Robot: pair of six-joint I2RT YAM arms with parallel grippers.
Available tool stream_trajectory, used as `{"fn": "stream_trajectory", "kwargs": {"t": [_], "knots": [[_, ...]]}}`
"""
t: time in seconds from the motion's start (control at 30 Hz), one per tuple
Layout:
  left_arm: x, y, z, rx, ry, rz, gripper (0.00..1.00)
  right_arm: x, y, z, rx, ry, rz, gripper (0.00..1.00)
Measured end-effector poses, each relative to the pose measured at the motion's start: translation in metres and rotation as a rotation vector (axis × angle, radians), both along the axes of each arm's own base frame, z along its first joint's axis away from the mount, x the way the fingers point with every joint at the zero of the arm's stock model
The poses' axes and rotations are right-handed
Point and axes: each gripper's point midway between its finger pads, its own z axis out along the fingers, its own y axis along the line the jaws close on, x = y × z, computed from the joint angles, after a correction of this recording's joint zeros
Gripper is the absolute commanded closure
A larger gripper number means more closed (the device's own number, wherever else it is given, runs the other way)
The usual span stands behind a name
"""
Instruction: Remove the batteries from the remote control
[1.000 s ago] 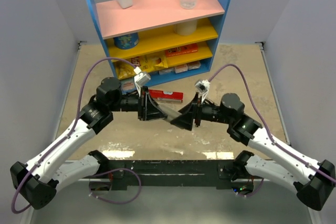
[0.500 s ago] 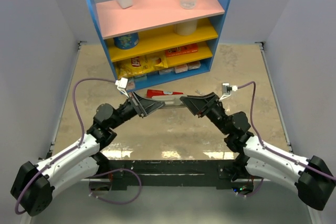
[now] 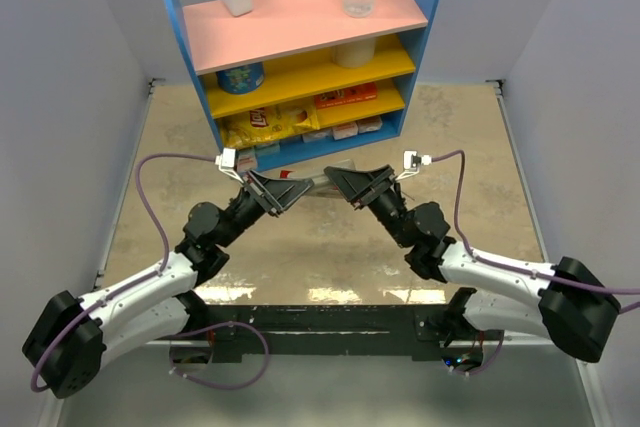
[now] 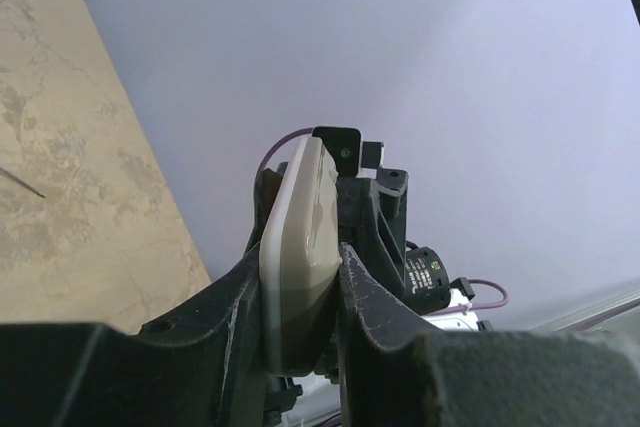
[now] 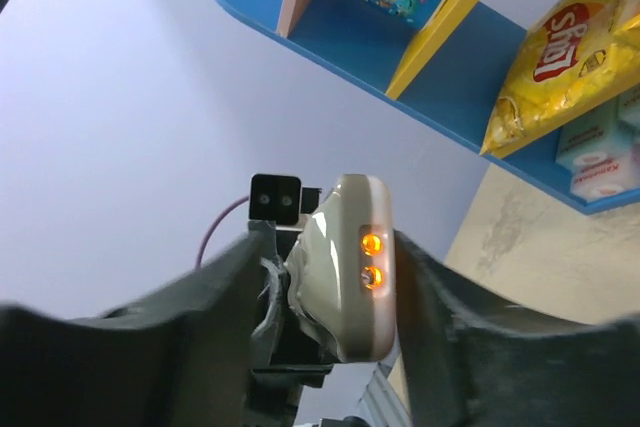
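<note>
The remote control [image 4: 298,247], seen as a pale grey rounded slab, is found clamped between the two dark fingers [image 4: 375,297] of the left gripper [image 4: 300,292], both fingers pressed against its sides. Its far end is pointed up and away from the camera. Directly behind that end a black assembly [image 4: 385,207] is observed, with a small square bracket [image 4: 342,147], a labelled round housing [image 4: 425,269] and a purple cable [image 4: 272,152]. Whether this assembly touches the remote control cannot be determined. A beige mottled table [image 4: 70,147] is recorded at left, and a pale lilac wall [image 4: 460,57] behind.
</note>
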Motion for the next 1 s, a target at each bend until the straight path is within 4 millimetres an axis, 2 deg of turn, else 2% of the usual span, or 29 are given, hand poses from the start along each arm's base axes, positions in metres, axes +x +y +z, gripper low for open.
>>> {"fn": "stream_trajectory", "kwargs": {"t": [0.03,0.13,0.17,0.2,0.23,0.27,0.3,0.4,0.57,0.77,0.87,1.0], "knots": [[0.0,-0.001,-0.001,0.001,0.004,0.001,1.0,0.001,0.002,0.0,0.0,0.001,-0.001,0.69],[0.001,-0.001,0.0,-0.01,0.01,0.007,1.0,0.004,0.007,0.0,0.02,0.016,-0.006,0.89],[0.001,-0.001,0.002,-0.022,0.011,0.006,0.94,0.004,0.008,0.007,0.052,0.017,-0.003,0.98],[0.001,0.0,0.006,-0.03,-0.001,0.007,0.87,0.004,0.008,0.011,0.064,0.012,-0.001,1.0],[0.0,0.0,0.008,-0.033,-0.007,0.007,0.66,0.004,0.007,0.013,0.068,0.007,-0.003,1.0],[0.0,0.0,0.009,-0.031,-0.009,0.007,0.56,0.004,0.007,0.014,0.069,0.004,-0.005,1.0],[-0.001,0.001,0.009,-0.024,-0.012,0.008,0.38,0.003,0.007,0.014,0.066,0.002,-0.005,1.0],[-0.005,0.004,0.005,0.028,-0.029,0.019,0.17,0.003,0.004,0.009,0.01,-0.005,-0.029,1.0],[-0.015,0.01,0.001,0.158,-0.074,0.032,0.14,0.002,-0.005,0.004,-0.141,-0.056,-0.051,1.0],[-0.021,0.001,-0.004,0.398,-0.171,-0.033,0.16,-0.004,0.009,0.02,-0.314,-0.191,0.096,1.0],[-0.021,-0.003,-0.012,0.537,-0.202,-0.076,0.14,-0.01,0.014,0.011,-0.388,-0.221,0.203,1.0],[-0.026,0.004,-0.022,0.672,-0.24,-0.109,0.12,-0.021,0.017,-0.013,-0.499,-0.224,0.34,1.0]]}}
